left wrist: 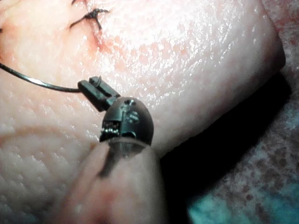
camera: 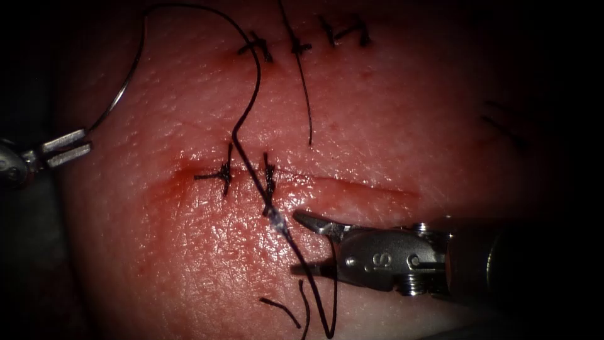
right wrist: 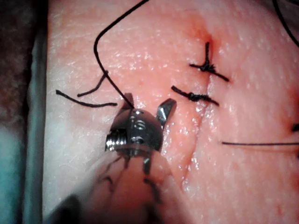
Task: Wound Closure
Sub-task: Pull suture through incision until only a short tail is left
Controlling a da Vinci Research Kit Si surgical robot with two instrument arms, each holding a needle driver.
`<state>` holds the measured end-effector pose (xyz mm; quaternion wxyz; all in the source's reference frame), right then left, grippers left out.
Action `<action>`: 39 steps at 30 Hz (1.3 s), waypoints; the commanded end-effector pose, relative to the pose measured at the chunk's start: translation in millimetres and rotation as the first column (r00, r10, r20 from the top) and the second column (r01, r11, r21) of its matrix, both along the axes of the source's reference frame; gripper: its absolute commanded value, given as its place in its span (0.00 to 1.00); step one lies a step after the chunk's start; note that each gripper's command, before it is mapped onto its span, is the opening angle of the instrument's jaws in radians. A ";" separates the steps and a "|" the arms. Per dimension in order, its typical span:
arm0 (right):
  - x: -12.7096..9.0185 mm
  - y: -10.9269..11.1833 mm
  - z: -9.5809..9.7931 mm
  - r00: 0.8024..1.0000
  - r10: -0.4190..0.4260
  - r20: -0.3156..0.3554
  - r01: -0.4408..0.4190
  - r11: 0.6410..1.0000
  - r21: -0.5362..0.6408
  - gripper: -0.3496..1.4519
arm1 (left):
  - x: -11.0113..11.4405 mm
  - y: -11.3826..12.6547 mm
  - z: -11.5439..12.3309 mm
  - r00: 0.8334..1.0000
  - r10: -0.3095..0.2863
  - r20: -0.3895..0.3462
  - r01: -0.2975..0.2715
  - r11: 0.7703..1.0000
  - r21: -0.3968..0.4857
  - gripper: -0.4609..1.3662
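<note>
The right claw [camera: 311, 245] lies nearest, just below the cut [camera: 352, 186], its two metal jaws spread apart with one blade beside the cut and the other lower down. The thread [camera: 251, 94] runs between those jaws; they are not closed on it. In the right wrist view the same claw [right wrist: 145, 106] stands open over wet tissue [right wrist: 243, 186], with the thread [right wrist: 100, 32] arching off it and cut ends [right wrist: 84, 100] lying loose beside it.

The tissue [camera: 189, 264] below the cut is pale, glossy and pebbled, with red fluid [camera: 170, 186] staining the cut's left end. Short cut ends [camera: 283, 310] lie below the claw, near the tissue's lower edge. Two dark stitches [camera: 225, 171] cross the cut's left part; right of them the cut is unstitched, with bare tissue around it.

Left of the cut, at the tissue's edge, the left claw [camera: 85, 145] is clamped on the needle [camera: 123, 82], gripping it at one end of its curve. The thin steel curve rises clear of the tissue. The left wrist view shows that claw [left wrist: 93, 86] closed on the needle [left wrist: 37, 82], above the tissue [left wrist: 187, 56], whose edge drops to dark.

Farthest from the cut, more dark stitches [camera: 302, 44] sit in a row near the tissue's upper edge.
</note>
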<state>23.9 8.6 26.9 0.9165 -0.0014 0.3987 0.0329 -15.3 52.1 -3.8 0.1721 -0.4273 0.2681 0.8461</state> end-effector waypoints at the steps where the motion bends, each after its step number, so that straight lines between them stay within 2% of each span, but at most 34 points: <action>1: 0.0 0.0 -0.1 1.000 -0.001 -0.001 0.001 1.000 0.000 0.65 | 0.0 -0.1 0.1 1.000 0.002 0.000 -0.002 1.000 0.000 0.06; 10: -0.3 0.0 -0.2 1.000 0.001 -0.011 -0.001 1.000 0.000 0.67 | 0.3 -0.2 -0.3 1.000 0.005 0.002 -0.005 1.000 0.000 0.06; 21: -1.3 0.3 -0.4 0.996 0.001 -0.088 0.000 1.000 0.012 0.63 | 0.5 -0.1 -0.3 1.000 0.005 0.004 -0.005 1.000 0.000 0.06; 23: -1.8 0.4 -0.4 0.993 0.007 -0.116 -0.004 1.000 0.028 0.59 | 0.6 -0.1 -0.3 1.000 0.006 0.005 -0.006 1.000 0.000 0.06; 28: -2.5 0.6 -0.1 0.991 0.008 -0.133 -0.005 1.000 0.026 0.59 | 0.6 0.0 -0.4 1.000 0.005 0.013 -0.005 1.000 0.004 0.06; 31: -3.1 0.8 0.1 0.985 0.021 -0.170 -0.014 0.999 0.040 0.59 | 0.8 0.2 -0.6 1.000 0.003 0.008 -0.003 1.000 0.000 0.06; 33: -3.4 0.9 0.2 0.981 0.019 -0.193 -0.009 0.999 0.050 0.56 | 1.0 0.3 -0.7 1.000 0.001 0.009 -0.001 1.000 0.000 0.06; 34: -3.5 1.0 0.3 0.978 0.014 -0.209 -0.003 0.999 0.051 0.50 | 1.1 0.3 -0.8 1.000 0.000 0.011 0.000 1.000 0.000 0.06; 39: -3.6 1.1 0.7 0.969 0.004 -0.245 0.007 0.999 0.044 0.48 | 1.3 0.4 -1.0 1.000 -0.002 0.008 0.002 1.000 -0.006 0.06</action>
